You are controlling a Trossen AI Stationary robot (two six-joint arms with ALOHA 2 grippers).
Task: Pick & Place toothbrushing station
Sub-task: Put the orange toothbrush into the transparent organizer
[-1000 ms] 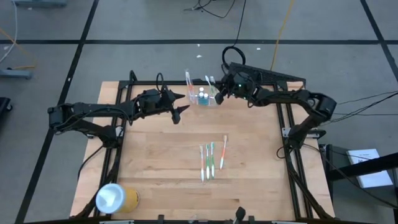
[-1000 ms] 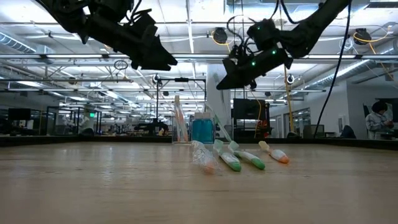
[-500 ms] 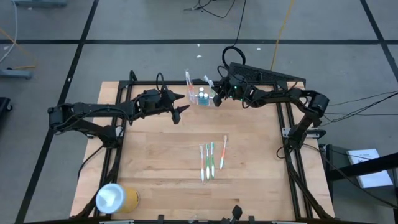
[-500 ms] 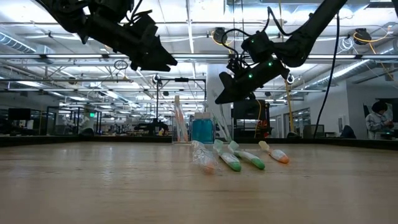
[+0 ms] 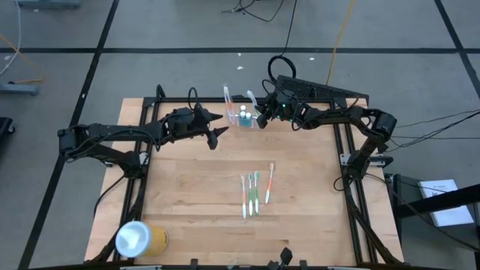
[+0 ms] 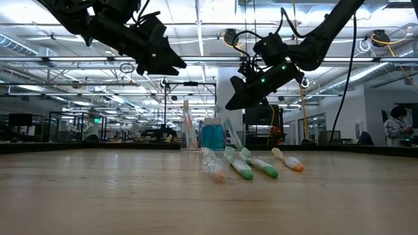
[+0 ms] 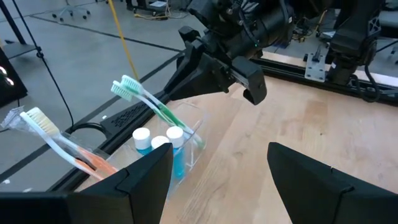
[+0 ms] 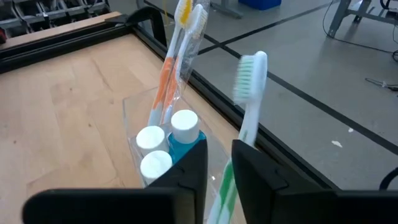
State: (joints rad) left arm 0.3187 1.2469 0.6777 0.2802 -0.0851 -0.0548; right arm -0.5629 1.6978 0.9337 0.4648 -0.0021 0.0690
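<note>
Risking a tipped holder [image 5: 244,117]: pulling away with the green toothbrush [image 8: 249,87] caught could be dragging the light plastic over, or off the table [image 5: 195,187] edge close behind. Hovering with the right gripper [image 5: 262,118] just right of the holder, at upper centre of the overhead picture; grip on the brush impossible to tell. Waiting with the left gripper [image 5: 217,127] spread wide, raised at centre left. Looking see-through and colourless, standing upright, carrying slanting toothbrushes and white-capped blue tubes [image 8: 168,146]. Leaving loose toothbrushes [image 5: 255,193] lying mid-table.
</note>
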